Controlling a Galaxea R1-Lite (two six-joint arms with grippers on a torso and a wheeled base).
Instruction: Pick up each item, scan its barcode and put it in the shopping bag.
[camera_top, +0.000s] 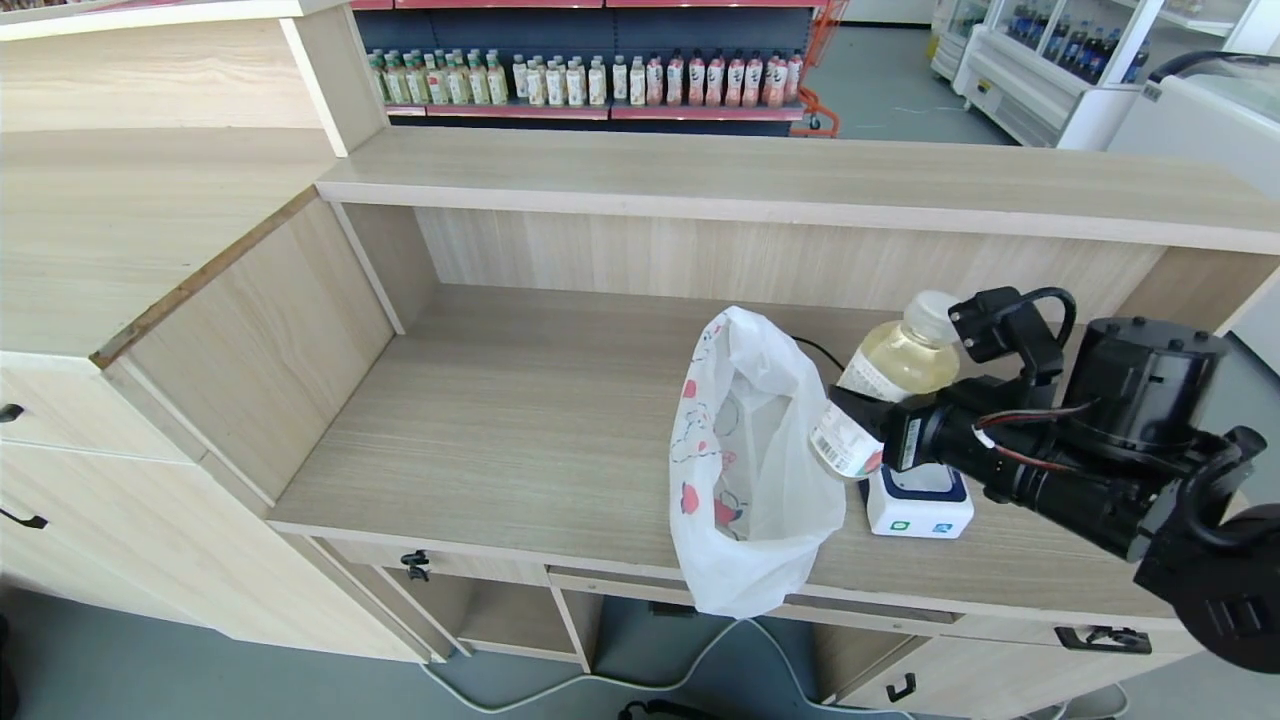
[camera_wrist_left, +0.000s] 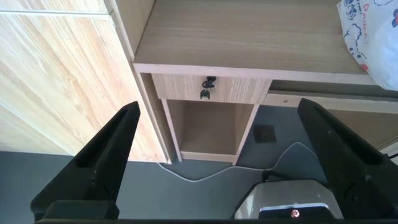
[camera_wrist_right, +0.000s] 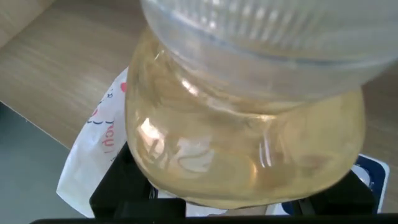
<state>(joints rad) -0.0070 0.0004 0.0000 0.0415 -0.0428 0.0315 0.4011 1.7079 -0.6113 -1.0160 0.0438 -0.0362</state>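
right gripper (camera_top: 862, 425): closest thing to the head cam, sitting at the end of the black arm that comes in from the right. It's clamped around the lower part of the bottle.
counter (camera_top: 500, 420): big pale wood checkout desk with a raised ledge along the back. Everything sits on its right half.
drinks shelf (camera_top: 590, 80): way back in the shop behind the ledge, with a row of small bottles on a red rack.
shopping bag (camera_top: 750, 470): white plastic with red and blue doodles, standing at the front edge of the counter. The mouth is open and the bottom sags over the edge. It's just left of the scanner.
left gripper (camera_wrist_left: 217, 168): fingers spread wide with nothing between them. It hangs above counter height, out past the front edge, facing the open cubby under it.
bottle (camera_top: 900, 365): clear plastic with yellowish drink and a pale cap. It's held tilted in the air, cap up toward the back wall, with the labelled end down right over the scanner and near the bag's rim.
scanner (camera_top: 920, 505): little white box with a blue top, on the counter directly under the bottle.
cable (camera_top: 820, 350): thin and black, peeking out behind the bag.
key (camera_wrist_left: 205, 93): stuck in the drawer front above the cubby.
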